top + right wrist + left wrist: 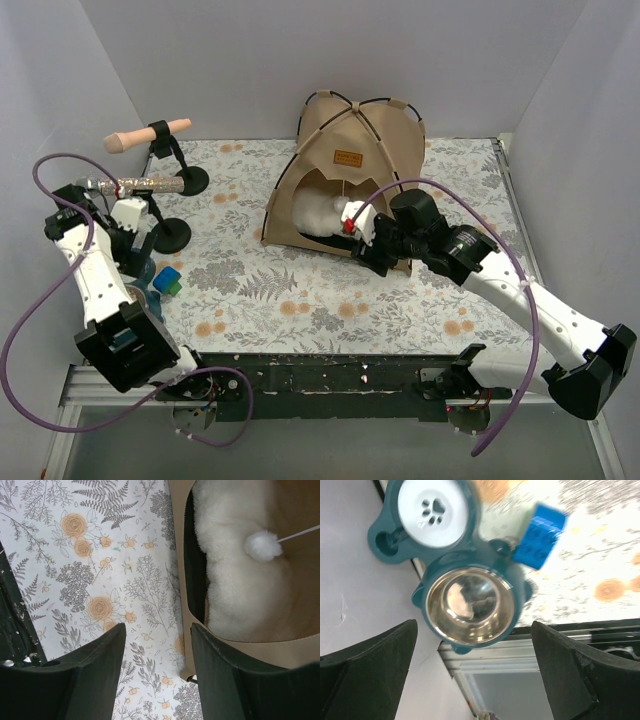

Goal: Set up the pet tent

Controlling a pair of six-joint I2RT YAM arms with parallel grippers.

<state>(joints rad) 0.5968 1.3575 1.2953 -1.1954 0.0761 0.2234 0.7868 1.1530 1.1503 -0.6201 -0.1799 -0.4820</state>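
R gripper, jaws apart, by pet tent doorway

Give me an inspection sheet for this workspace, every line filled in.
Surface: floral cloth lies flat over the table.
Job's things: pet tent stands at the far centre with its poles crossed on top. The pom-pom hangs in the doorway and a fluffy white cushion is inside.
Clutter: two black stands on the left hold a tan toy and a glittery stick. A teal double bowl and a blue block sit at the near left.
Grippers: left gripper is open above the bowl. Right gripper is open at the doorway's edge.
Cables: a purple cable loops off each arm.
Surroundings: grey walls; black rail at the near edge.
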